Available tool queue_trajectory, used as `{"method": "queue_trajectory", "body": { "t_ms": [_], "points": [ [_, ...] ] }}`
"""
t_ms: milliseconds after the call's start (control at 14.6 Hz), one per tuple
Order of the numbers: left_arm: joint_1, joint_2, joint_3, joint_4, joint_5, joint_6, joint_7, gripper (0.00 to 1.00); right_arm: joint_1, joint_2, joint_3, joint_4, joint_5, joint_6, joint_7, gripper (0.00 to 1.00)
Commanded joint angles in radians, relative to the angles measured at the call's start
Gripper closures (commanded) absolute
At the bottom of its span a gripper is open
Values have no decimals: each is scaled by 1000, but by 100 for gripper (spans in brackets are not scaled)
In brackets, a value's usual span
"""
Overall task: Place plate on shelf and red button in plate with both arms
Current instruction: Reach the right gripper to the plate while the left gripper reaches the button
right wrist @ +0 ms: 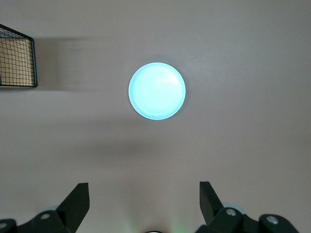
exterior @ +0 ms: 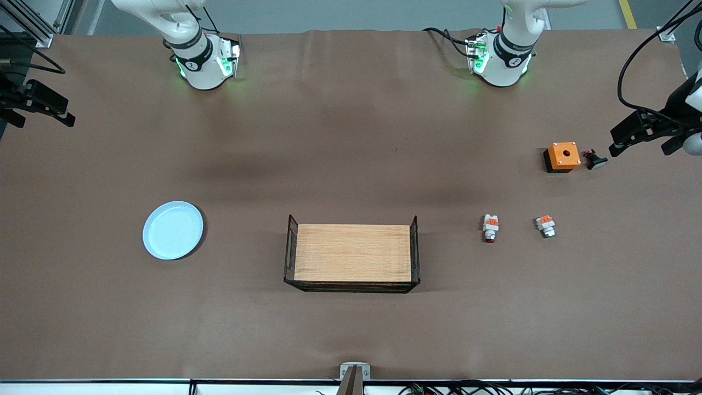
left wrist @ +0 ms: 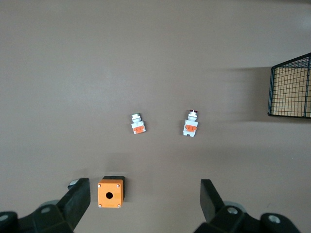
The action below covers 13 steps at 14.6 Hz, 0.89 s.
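1. Pale blue plate (exterior: 173, 230) lying flat on the brown table (exterior: 351, 329) toward the right arm's end, well apart from everything else; seen whole and bare in the right wrist view (right wrist: 157, 91).
2. Red button (exterior: 490, 228) lying on its side toward the left arm's end, dark red tip pointing at the front camera, orange block on top; also in the left wrist view (left wrist: 191, 124).
3. Just beside it, closer to the left arm's end, the similar orange-and-white part (exterior: 545, 225) with a silver tip, apart from the red button (left wrist: 138, 124).
4. Between plate and red button, a black wire tray with a wooden floor (exterior: 352, 254), nothing in it; a corner showing in each wrist view.
5. Farther from the front camera than the two small parts, an orange box with a hole (exterior: 563, 156), and a small dark piece (exterior: 595, 160) just beside it.
6. Left gripper (left wrist: 145, 201) up in the air over the orange box, fingers (left wrist: 209, 196) spread wide, holding nothing.
7. Right gripper (right wrist: 144, 204) hanging over bare table near the plate, fingers (right wrist: 77, 199) spread wide, holding nothing.
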Motion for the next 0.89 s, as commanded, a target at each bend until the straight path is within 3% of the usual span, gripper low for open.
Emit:
{"method": "queue_trajectory", "body": {
  "t_ms": [0,411,616,822],
  "points": [
    [-2,5,-3,24,1,-24,-1,0,-1,21,0,16,-8,1,6,0],
    [6,27,-3,-17,-2,-47,-19,0,-13,99,-4,20,-13,47,5,0],
    [-9,85,-7,-34,-11,-47,-23,0,-53,160,-4,20,-6,97,3,0],
    [-25,111,-17,-124,-25,53,-28,0,-77,233,-4,22,-11,99,2,0]
  ]
}}
